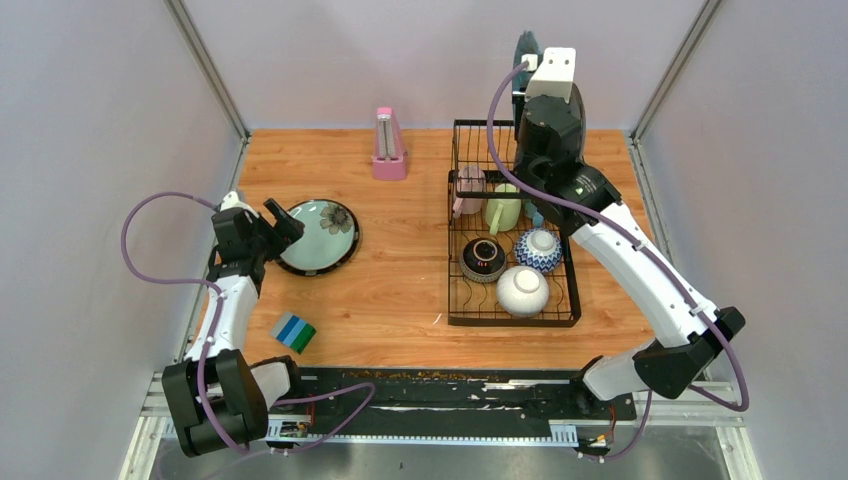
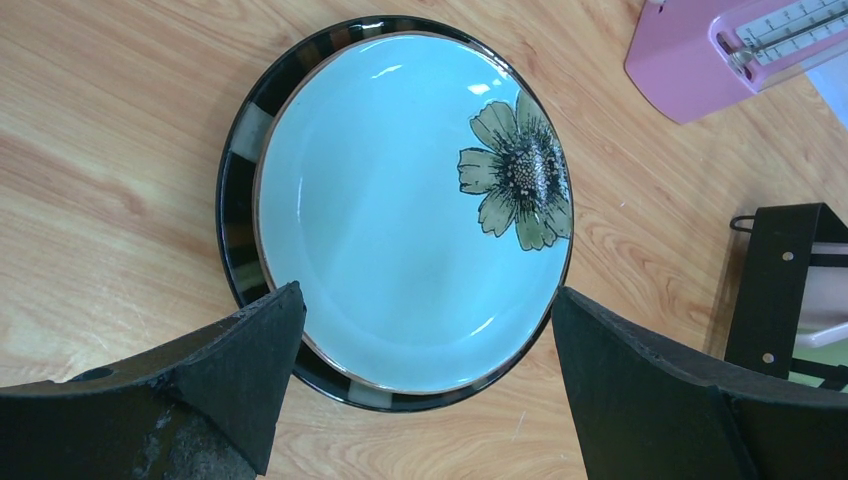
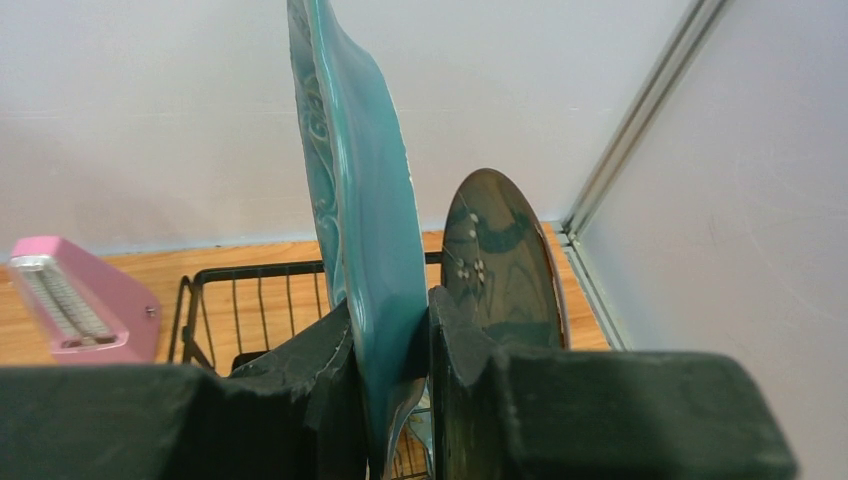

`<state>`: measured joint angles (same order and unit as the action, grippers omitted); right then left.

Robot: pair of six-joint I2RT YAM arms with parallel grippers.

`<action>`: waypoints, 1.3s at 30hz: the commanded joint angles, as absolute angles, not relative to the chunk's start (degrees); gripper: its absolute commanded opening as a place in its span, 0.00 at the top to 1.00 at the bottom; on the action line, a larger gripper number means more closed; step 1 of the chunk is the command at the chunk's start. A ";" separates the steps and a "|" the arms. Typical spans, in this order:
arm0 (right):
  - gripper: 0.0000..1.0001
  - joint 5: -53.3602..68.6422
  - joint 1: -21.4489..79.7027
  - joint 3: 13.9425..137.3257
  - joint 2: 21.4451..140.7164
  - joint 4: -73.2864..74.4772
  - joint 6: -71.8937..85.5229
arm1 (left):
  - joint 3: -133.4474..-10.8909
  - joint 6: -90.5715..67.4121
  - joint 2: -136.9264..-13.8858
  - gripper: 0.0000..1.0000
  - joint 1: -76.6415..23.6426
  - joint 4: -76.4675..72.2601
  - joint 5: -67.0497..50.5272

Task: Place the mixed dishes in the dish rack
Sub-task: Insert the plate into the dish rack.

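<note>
Right gripper (image 3: 392,335) is clamped tight on the near rim of a teal plate (image 3: 360,180). The plate is held on edge with its face vertical, high over the far end of the dish rack (image 1: 512,322). A dark plate (image 3: 500,260) stands upright just to its right in the wrist view, its face nearly parallel to the held one (its foot is hidden behind a finger, so seating in a slot is assumed, not confirmed).

Key relation — the rack's wires lie below the held plate, so the next move looks like a plain descent into a slot beside the dark plate. The narrow gap between the two faces is the thing to watch.

Left gripper (image 2: 425,300) is spread wide and empty. It sits at the left rim of a flowered plate (image 2: 400,200) that lies flat on the table (image 1: 400,300), well left of the rack. It is not touching the plate. The left arm is the nearer one for that plate.

The rack's middle and near parts hold mugs (image 1: 503,207) and bowls (image 1: 522,290).
</note>
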<state>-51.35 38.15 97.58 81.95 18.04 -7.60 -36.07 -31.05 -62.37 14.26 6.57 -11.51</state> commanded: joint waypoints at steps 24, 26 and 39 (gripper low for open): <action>1.00 -42.37 27.95 94.37 81.10 22.57 7.48 | -37.94 -30.29 -63.08 0.00 14.24 6.20 -11.96; 1.00 -42.55 27.82 94.30 81.66 22.57 6.96 | -37.89 -30.26 -63.18 0.00 14.24 6.23 -11.95; 1.00 -42.82 27.42 94.89 83.17 23.09 5.77 | -37.80 -29.98 -63.30 0.00 14.24 6.53 -11.60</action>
<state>-41.65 27.66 92.62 85.06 30.70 5.52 -36.14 -30.92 -63.55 14.26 7.09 -11.88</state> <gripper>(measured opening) 0.225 0.997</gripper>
